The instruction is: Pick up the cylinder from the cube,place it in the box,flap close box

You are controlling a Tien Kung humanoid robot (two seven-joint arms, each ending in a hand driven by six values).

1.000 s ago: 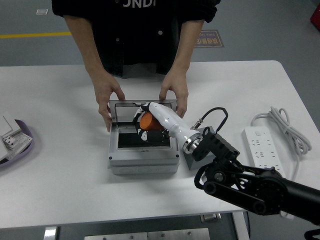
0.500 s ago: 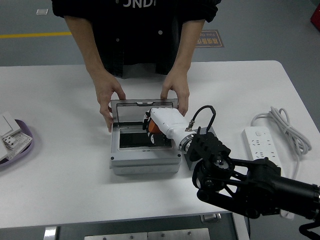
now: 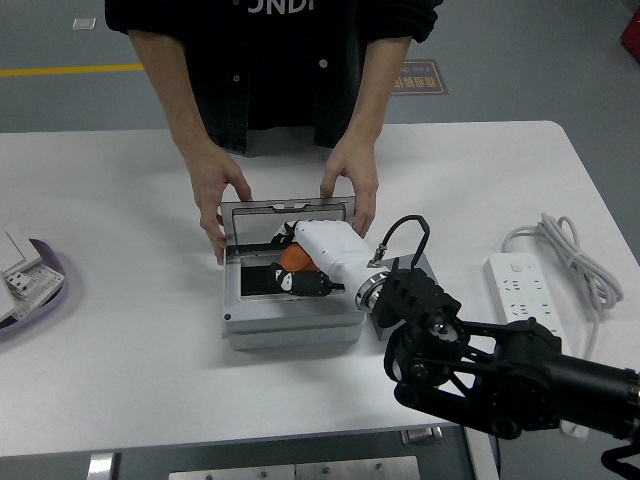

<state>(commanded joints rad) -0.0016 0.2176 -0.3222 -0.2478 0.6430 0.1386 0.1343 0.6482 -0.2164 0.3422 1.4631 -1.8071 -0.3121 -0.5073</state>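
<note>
Cylinder, orange, sits inside the box, released under the right hand's opened fingers. Likely light, rigid and smooth-sided, so best held across its round middle.

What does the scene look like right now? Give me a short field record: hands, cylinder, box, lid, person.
right hand: inside the open grey box, fingers around the orange cylinder
left hand: not in view
cylinder: within the box opening, just released
lid: up, at the far side
person: both hands at the far corners of the box, by the lid
cube: right of box, mostly hidden by the arm
</note>
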